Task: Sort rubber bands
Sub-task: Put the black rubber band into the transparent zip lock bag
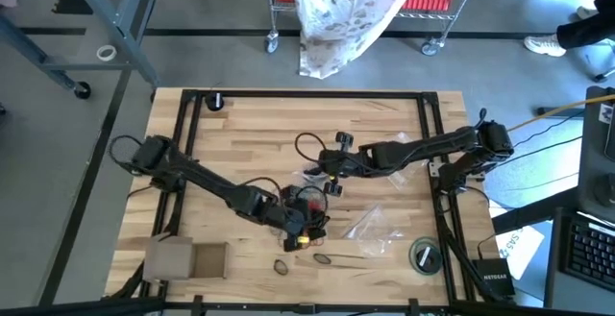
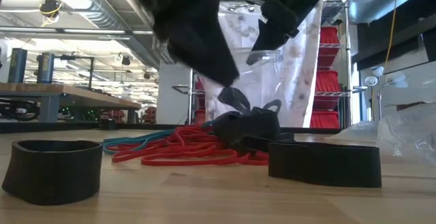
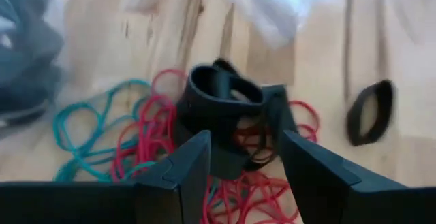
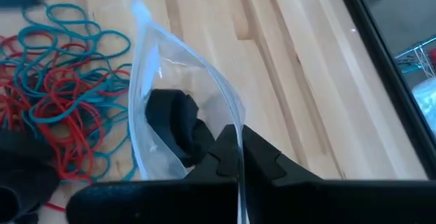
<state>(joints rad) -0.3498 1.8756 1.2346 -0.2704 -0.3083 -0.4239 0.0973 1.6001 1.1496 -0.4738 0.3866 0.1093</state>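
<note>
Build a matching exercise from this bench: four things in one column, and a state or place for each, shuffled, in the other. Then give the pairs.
Things
1. left pincer
2. right pincer
3. clear plastic bag
4. wide black bands

States or places
A. shut on the edge of thin plastic
B. open, poised over the pile of rubber bands
C. held up by one edge, something dark inside
D. lying on top of the red and teal loops, between two dark fingers

Pairs: 1-B, 2-A, 3-C, 4-D
</note>
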